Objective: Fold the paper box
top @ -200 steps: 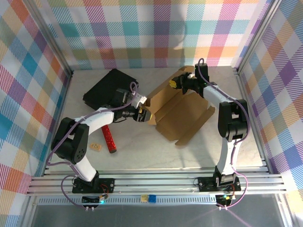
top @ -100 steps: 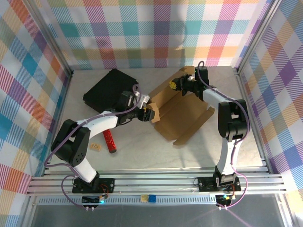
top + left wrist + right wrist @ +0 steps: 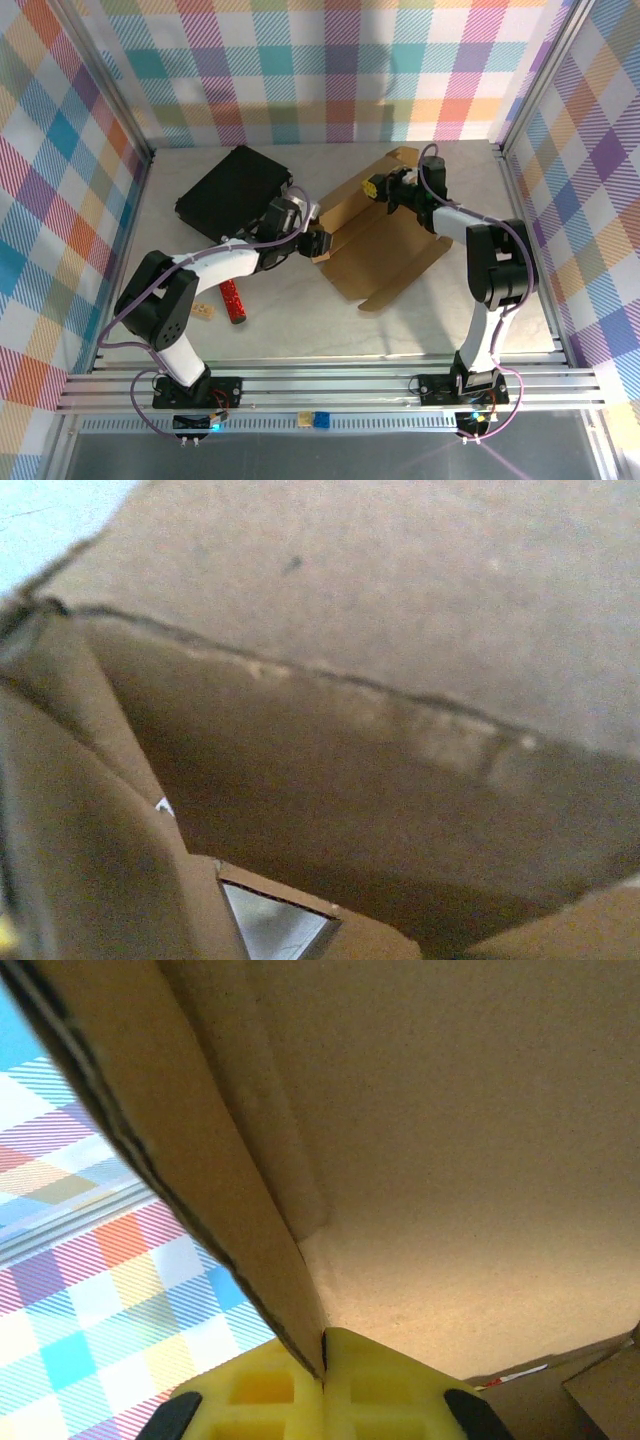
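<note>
Where the right gripper point(image 3: 374, 187) closes its yellow fingertips point(image 3: 375, 1375), they are clamped on a raised flap at the far edge of the paper box point(image 3: 385, 250). The left gripper point(image 3: 318, 243) sits at the box's left flap, part open and not grasping it. The box lies mostly unfolded mid-table, near a black case point(image 3: 235, 185).

Top external camera: high, looking down on the whole pale tabletop point(image 3: 300, 320). Both wrist cameras: pressed close against the plain brown corrugated cardboard box point(image 3: 385, 245), which lies centre-right in the overhead view.
</note>
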